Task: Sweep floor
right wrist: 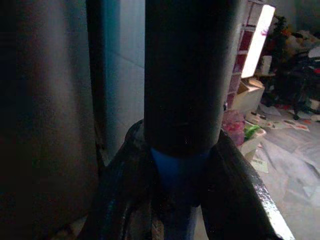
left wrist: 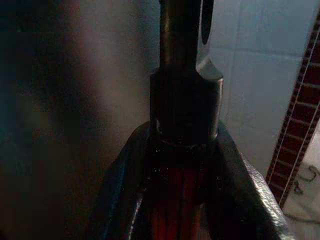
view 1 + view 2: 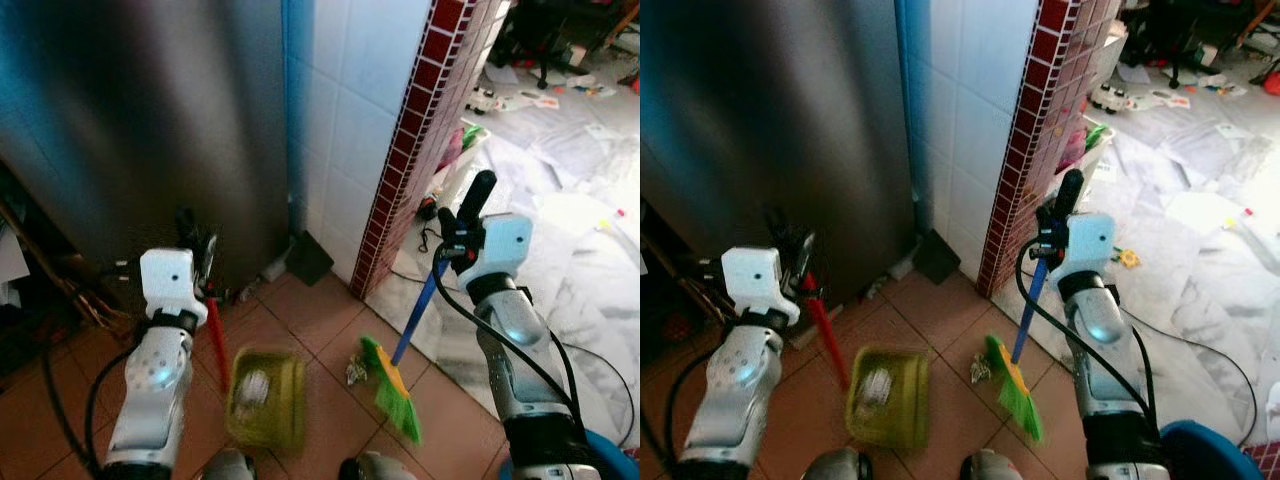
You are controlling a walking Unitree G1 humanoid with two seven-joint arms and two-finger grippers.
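My right gripper (image 3: 447,250) is shut on the blue handle of a broom (image 3: 414,318), whose green bristles (image 3: 392,391) rest on the terracotta tile floor. The handle's black grip end (image 3: 477,197) sticks up above the gripper. My left gripper (image 3: 205,283) is shut on the red handle (image 3: 217,343) of a yellow-green dustpan (image 3: 267,398) that sits on the floor and holds some pale debris. A small pile of grey debris (image 3: 355,370) lies on the tiles between the bristles and the dustpan. Both wrist views show the fingers (image 1: 235,185) clamped around their handles.
A steel fridge (image 3: 150,130) stands ahead on the left. Beside it are a white tiled wall and a red-tiled pillar (image 3: 410,140). A black object (image 3: 308,258) lies at the wall's foot. Papers and clutter litter the marble floor (image 3: 560,150) beyond. Cables trail near the pillar.
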